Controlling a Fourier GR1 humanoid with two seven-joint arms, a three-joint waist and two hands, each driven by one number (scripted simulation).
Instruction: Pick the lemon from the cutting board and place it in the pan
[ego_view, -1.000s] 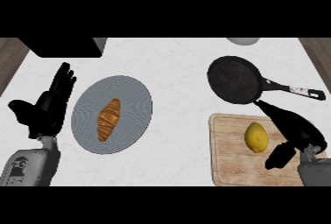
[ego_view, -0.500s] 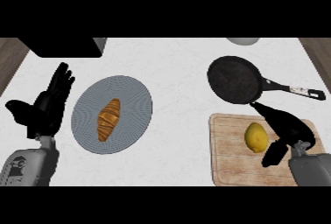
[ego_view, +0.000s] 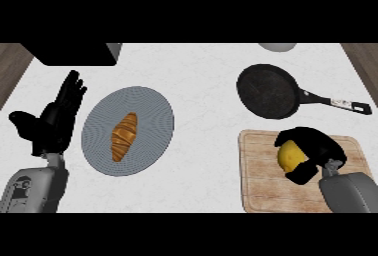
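A yellow lemon (ego_view: 291, 155) lies on the wooden cutting board (ego_view: 267, 175) at the lower right. My right hand (ego_view: 316, 150) curls over it, fingers arched across its top and right side and thumb under its lower edge, hiding half of it. The black pan (ego_view: 269, 91) sits on the counter just beyond the board, its handle (ego_view: 336, 101) pointing right. My left hand (ego_view: 53, 120) rests open at the far left, fingers up.
A grey plate (ego_view: 151, 107) holding a croissant (ego_view: 123, 136) sits left of centre, beside my left hand. A black box (ego_view: 70, 53) stands at the back left. A pale bowl (ego_view: 277, 46) shows at the back edge, right of centre.
My right hand has moved left over the lemon and its fingers have curled round it. The lemon, the pan and my left hand stay where they were.
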